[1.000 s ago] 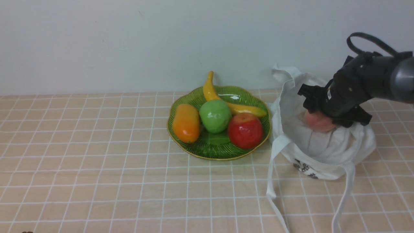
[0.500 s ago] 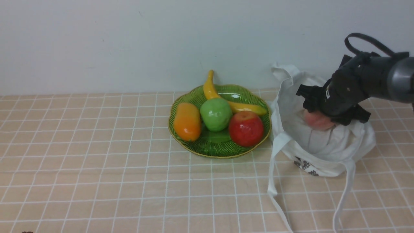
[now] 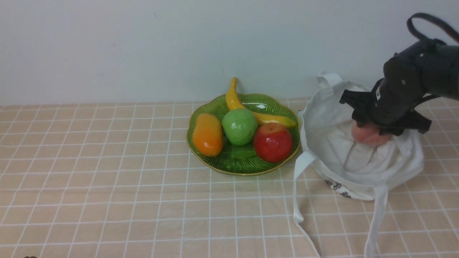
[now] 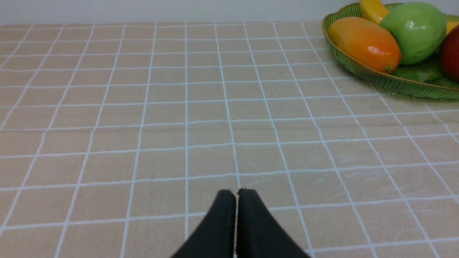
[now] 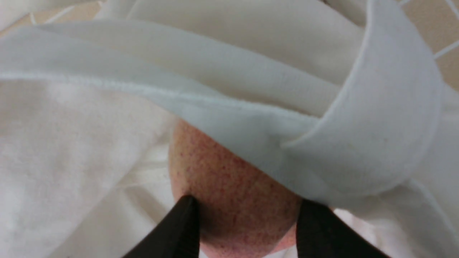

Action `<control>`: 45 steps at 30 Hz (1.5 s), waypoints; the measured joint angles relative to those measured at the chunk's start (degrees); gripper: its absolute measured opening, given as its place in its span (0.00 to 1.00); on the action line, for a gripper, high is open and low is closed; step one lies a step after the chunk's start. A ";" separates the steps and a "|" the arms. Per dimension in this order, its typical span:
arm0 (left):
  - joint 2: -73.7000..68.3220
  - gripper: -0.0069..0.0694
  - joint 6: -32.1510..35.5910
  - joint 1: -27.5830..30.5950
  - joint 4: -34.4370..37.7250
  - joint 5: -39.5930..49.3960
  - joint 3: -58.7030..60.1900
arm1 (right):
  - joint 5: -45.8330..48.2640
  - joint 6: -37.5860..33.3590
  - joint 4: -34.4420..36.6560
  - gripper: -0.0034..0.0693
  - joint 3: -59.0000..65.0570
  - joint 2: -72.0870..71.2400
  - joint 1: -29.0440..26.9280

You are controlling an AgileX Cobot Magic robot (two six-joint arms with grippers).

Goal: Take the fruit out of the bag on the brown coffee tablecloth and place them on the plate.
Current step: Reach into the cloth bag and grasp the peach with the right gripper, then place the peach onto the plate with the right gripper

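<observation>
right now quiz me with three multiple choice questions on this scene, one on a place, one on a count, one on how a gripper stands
1. Where is the peach?
A) on the green plate
B) in the white bag
C) on the bare tablecloth

2. How many apples are on the plate?
A) one
B) two
C) four

3. How does the left gripper stand?
A) spread wide
B) around a banana
C) closed, holding nothing

1: B, the front view shows the peach inside the white bag, under the right gripper.
2: B, a green apple and a red apple sit on the plate.
3: C, the left wrist view shows the left gripper's fingertips together with nothing between them.
</observation>
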State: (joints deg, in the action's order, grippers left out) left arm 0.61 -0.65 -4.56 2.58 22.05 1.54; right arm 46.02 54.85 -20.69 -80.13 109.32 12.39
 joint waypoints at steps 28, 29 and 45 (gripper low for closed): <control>0.00 0.08 0.00 0.00 0.00 0.00 0.00 | 8.61 -37.97 30.37 0.49 0.05 -14.13 0.00; 0.00 0.08 0.00 0.00 0.00 0.00 0.00 | 5.87 -39.23 32.17 0.49 0.05 -15.01 0.00; 0.00 0.08 0.00 0.00 0.00 0.00 0.00 | -17.46 -65.26 49.63 0.49 0.05 -0.14 13.37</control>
State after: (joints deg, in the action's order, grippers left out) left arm 0.61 -0.65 -4.56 2.58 22.05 1.54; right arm 28.56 -10.41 28.94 -80.08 109.18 25.76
